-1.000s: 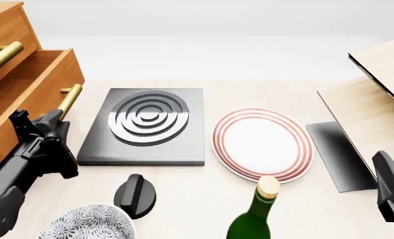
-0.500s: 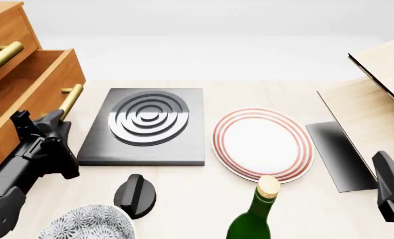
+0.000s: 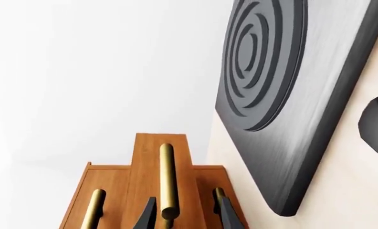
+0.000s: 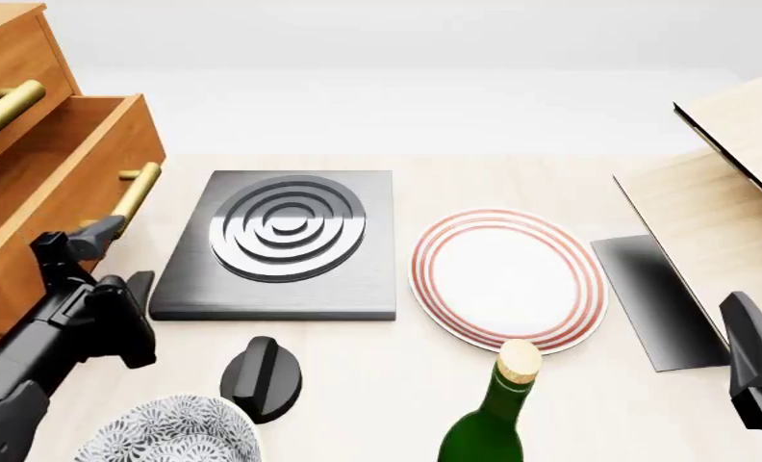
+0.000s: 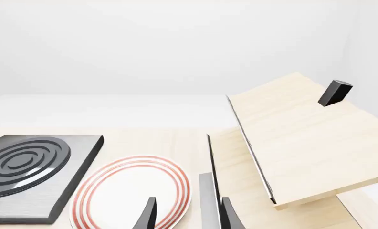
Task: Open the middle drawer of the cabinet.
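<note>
The orange-brown cabinet (image 4: 9, 58) stands at the far left. Its middle drawer (image 4: 66, 188) juts out toward the table, showing its open box and its brass bar handle (image 4: 132, 191). My left gripper (image 4: 109, 265) is open just short of the handle's near end, holding nothing. In the left wrist view the handle (image 3: 166, 176) runs between my two dark fingertips (image 3: 147, 215) without touching them. At the lower right my right gripper (image 5: 185, 217) is open and empty, far from the cabinet.
A dark grey slab with concentric rings (image 4: 285, 241) lies beside the drawer. A red-ringed white plate (image 4: 507, 279), a corked green bottle (image 4: 495, 419), a black knob (image 4: 263, 380) and a patterned bowl (image 4: 169, 438) sit nearer. A pale wood box (image 4: 727, 192) stands at the right.
My left gripper has drawn back from the drawer handle toward the near edge, and its fingers now stand wider apart. The drawer stays pulled out. The right arm has not moved.
</note>
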Available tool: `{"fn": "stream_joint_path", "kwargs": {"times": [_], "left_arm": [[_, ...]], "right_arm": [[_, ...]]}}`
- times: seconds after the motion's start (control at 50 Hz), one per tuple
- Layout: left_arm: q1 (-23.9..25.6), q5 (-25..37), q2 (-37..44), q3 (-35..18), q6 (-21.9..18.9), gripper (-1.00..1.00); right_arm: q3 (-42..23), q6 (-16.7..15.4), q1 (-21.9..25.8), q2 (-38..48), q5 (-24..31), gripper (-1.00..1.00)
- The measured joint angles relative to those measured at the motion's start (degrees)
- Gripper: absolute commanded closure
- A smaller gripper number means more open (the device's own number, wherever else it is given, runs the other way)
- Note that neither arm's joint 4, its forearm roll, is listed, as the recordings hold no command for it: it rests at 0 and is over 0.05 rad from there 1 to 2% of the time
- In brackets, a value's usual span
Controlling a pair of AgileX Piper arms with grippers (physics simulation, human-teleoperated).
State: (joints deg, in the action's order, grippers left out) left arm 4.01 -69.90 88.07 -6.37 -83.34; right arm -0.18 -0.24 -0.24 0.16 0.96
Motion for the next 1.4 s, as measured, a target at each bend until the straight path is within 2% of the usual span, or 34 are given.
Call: {"fn": "stream_joint_path", "kwargs": {"times": [0.58, 0.74, 0.94, 1.24, 1.4], "left_arm": [[4.36, 0.0, -3.15, 2.43, 1.52, -1.0], [6.51, 2.27, -7.33, 3.36, 3.14, -1.0], [8.58, 9.59, -16.84, 3.49, 5.97, -1.0], [10.94, 28.75, -35.06, 0.33, 12.5, -1.0], [11.68, 39.11, -42.43, -2.85, 17.28, -1.0]], "right_arm": [[0.0, 0.0, 0.0, 0.0, 0.0, -1.0], [0.0, 0.0, 0.0, 0.0, 0.0, -1.0], [0.0, 0.0, 0.0, 0.0, 0.0, -1.0], [0.0, 0.0, 0.0, 0.0, 0.0, -1.0], [0.0, 0.0, 0.0, 0.0, 0.0, -1.0]]}}
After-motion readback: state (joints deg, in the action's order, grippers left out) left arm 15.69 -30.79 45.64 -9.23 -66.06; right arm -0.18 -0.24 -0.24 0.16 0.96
